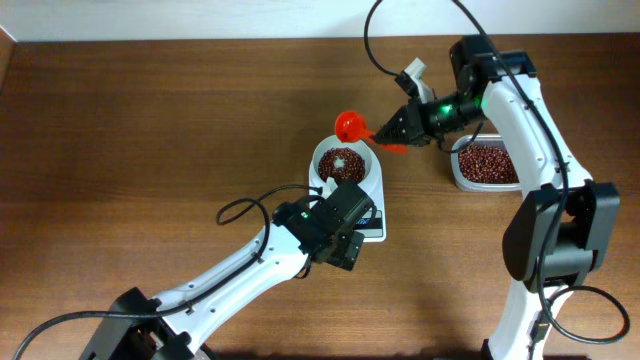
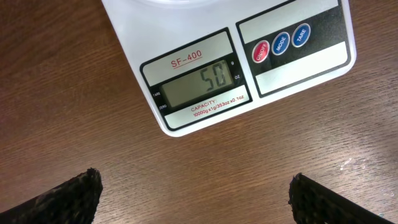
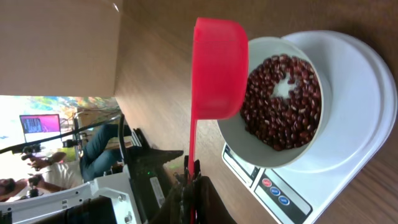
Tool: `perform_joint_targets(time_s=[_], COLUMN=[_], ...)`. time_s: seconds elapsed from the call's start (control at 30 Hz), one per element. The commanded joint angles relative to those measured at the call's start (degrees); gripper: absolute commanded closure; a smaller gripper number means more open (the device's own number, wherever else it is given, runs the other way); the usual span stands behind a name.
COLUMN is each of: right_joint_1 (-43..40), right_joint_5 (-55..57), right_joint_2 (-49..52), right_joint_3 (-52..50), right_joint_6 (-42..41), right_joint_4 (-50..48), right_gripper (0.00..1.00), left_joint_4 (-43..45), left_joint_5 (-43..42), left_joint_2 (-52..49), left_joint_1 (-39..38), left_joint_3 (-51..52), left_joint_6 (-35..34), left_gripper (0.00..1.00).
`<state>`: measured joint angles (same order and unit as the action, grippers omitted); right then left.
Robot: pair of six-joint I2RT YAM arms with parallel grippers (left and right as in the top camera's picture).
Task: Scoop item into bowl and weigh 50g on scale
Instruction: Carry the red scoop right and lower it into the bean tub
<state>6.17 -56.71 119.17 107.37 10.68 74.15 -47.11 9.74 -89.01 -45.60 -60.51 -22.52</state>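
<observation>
1. Overhead: fixed well above, looking straight down on the whole table [image 1: 150,120], with the scale [image 1: 375,195] near centre.
2. Left wrist: close, facing down onto the scale's display [image 2: 198,84] and the wood around it.
3. Right wrist: close, rolled sideways, sighting along the red scoop [image 3: 217,68] to the bowl [image 3: 239,137] on the scale, which all three views share.

Overhead, the left claw [image 1: 345,212] hides the display end of the scale [image 1: 377,184], at 6 o'clock from the bowl [image 1: 321,158]. The left wrist view cuts the scale off at 12 o'clock. In the right wrist view the red scoop [image 3: 214,68] faces away, its contents unseen.
</observation>
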Motion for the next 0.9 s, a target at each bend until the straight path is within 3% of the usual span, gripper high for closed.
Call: perform_joint_targets(time_s=[0.0, 0.17, 0.33, 0.6, 0.73, 0.87], right_joint_1=[-0.26, -1.62, -10.43, -24.57, -25.16, -24.94], right_joint_5=[-1.55, -1.14, -1.07, 21.88, 31.61, 32.0], right_joint_2=[0.13, 0.13, 0.13, 0.13, 0.13, 0.13], right_joint_3=[3.04, 4.74, 6.12, 6.1, 6.05, 6.05], right_joint_6=[0.42, 0.42, 0.42, 0.39, 0.35, 0.37], right_joint_4=[0.59, 2.01, 4.26, 4.37, 6.23, 7.43], right_gripper=[0.96, 0.96, 0.96, 0.96, 0.96, 0.96], left_joint_4=[-0.02, -0.02, -0.02, -0.02, -0.02, -0.04], left_joint_5=[0.61, 0.61, 0.61, 0.61, 0.61, 0.61], left_joint_2=[-0.28, -0.28, -0.28, -0.28, -0.28, -0.28], left_joint_1=[0.17, 0.17, 0.17, 0.17, 0.17, 0.17], left_joint_3=[0.37, 0.37, 0.37, 0.37, 0.37, 0.37], left_joint_6=[-0.13, -0.13, -0.13, -0.13, -0.13, -0.13], left_gripper=[0.01, 0.01, 0.01, 0.01, 0.01, 0.01])
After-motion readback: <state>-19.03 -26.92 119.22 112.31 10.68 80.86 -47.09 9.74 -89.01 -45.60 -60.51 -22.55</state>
